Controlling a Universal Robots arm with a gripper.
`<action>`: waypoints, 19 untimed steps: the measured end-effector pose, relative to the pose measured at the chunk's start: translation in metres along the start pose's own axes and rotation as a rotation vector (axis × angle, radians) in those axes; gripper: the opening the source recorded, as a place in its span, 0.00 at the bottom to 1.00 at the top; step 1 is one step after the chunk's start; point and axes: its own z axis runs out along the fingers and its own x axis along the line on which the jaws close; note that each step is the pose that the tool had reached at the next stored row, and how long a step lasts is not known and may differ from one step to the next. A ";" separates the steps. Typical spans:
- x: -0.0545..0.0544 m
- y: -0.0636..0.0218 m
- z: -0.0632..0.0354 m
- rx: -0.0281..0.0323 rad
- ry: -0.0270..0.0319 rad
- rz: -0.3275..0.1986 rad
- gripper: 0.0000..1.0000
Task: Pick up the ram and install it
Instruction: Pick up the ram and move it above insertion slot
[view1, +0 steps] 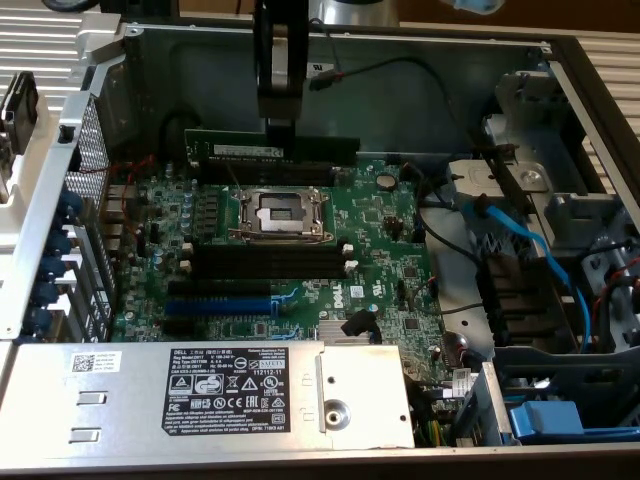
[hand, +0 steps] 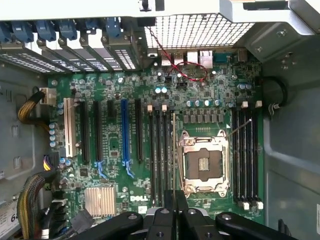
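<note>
We have the ram (view1: 272, 149) in the claw (view1: 279, 128), clamped on its top edge roughly mid-length. The stick hangs on edge, label side facing the exterior camera, long axis running from the exterior view's left to its right, about level.

It sits high over the motherboard (view1: 390, 240), between the CPU socket (view1: 281, 211) and the near bank of slots. Appearing just below it in the exterior view is the far bank of black memory slots (view1: 270, 175), running the same way as the stick, so long axes look parallel. We judge the stick is high up on the near side of that bank, not seated: its lower edge shows clear of the slots, though the exact gap cannot be read.

A second bank of black slots (view1: 272, 262) lies on the near side of the socket, with the blue expansion slot (view1: 218, 303) nearer still. The second bank is about under the stick.

In the wrist view the stick shows edge-on as a thin line (hand: 173, 150) running away from the claw (hand: 175, 205), between the CPU socket (hand: 204, 162) and the adjacent black slots (hand: 160, 155). So the fine sideways alignment to one slot is the critical relation, and we cannot tell from here which slot it is over.
</note>
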 end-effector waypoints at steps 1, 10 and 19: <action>0.000 0.0000 0.0009 0.0023 0.0028 -0.001 0.12; 0.011 -0.0005 0.0170 0.0062 0.0002 -0.001 0.12; 0.013 -0.0033 0.0333 0.0067 -0.0001 -0.001 0.12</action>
